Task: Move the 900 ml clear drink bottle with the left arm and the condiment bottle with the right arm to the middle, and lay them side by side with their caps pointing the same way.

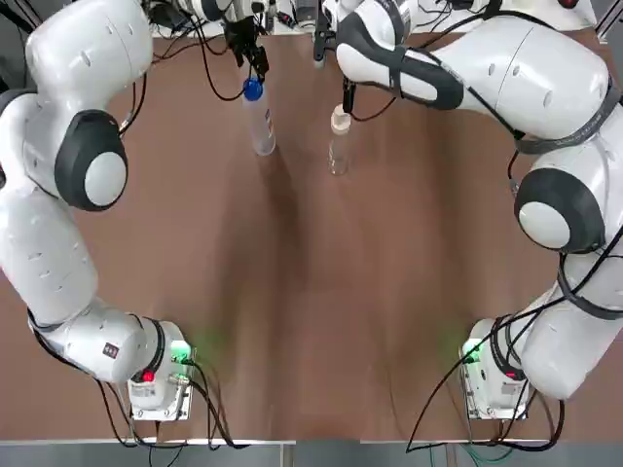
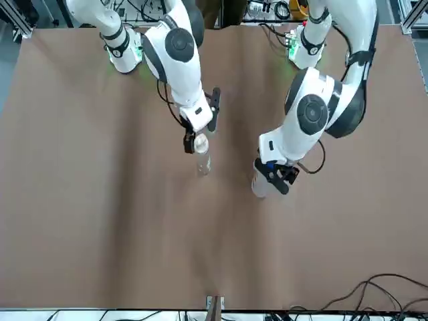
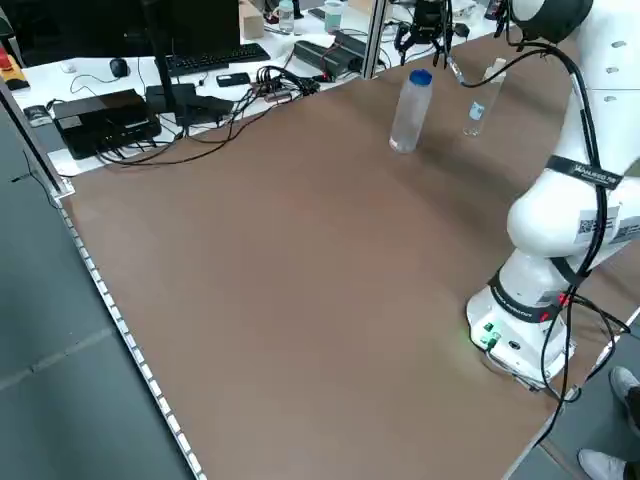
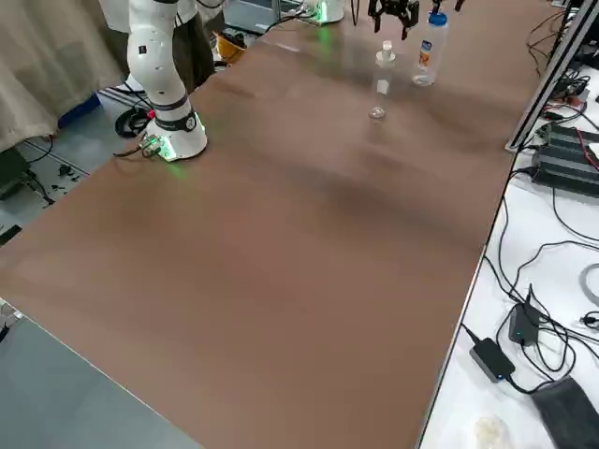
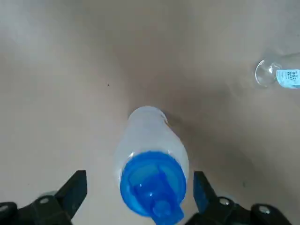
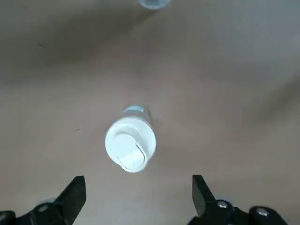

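The left gripper [image 5: 139, 194] hangs at the far part of the brown desk [image 1: 311, 292], over the clear drink bottle [image 1: 260, 122]. Its fingers [image 5: 74, 191] are spread wide, one on each side of the blue cap [image 5: 152, 186], with a gap on both sides, so they grip nothing. The drink bottle stands upright on the desk, cap up, on the left arm's side of the middle line.

Near it on the right, and clearly apart from it, stands the condiment bottle [image 1: 339, 144]. It is a smaller clear bottle with a white cap [image 6: 130, 143], also upright on the desk.

The right gripper [image 6: 138, 197] hovers above this bottle. Its fingers [image 6: 202, 193] are likewise parted and empty, and in the right wrist view the white cap lies just ahead of the fingertips rather than between them, touching neither.
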Robot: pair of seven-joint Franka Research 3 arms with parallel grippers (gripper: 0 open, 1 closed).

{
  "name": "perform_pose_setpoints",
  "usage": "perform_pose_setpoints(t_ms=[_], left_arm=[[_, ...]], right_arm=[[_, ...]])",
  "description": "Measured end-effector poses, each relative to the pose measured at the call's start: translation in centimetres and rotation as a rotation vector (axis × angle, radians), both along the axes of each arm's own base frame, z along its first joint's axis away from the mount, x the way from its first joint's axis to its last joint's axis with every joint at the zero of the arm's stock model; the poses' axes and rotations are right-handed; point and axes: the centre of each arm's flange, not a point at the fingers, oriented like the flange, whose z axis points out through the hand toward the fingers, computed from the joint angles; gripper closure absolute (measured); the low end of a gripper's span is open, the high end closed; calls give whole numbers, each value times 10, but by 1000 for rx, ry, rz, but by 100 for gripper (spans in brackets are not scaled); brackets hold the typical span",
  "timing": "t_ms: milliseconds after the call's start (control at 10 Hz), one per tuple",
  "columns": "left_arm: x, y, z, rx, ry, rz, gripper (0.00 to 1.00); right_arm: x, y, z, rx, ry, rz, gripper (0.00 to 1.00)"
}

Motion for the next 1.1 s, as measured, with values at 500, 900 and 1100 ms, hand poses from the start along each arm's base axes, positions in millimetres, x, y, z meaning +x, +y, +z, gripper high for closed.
perform_pose_setpoints(t_ms=[500,900,1100], left_arm=[[-3,-8,-17,32,10,-32,0],[-3,-6,-20,36,16,-30,0],[-3,-5,-21,37,17,-29,0]], right_arm=[[6,4,-34,-7,39,184,1],[9,8,-53,-18,51,254,16],[5,12,-53,-16,53,267,31]])
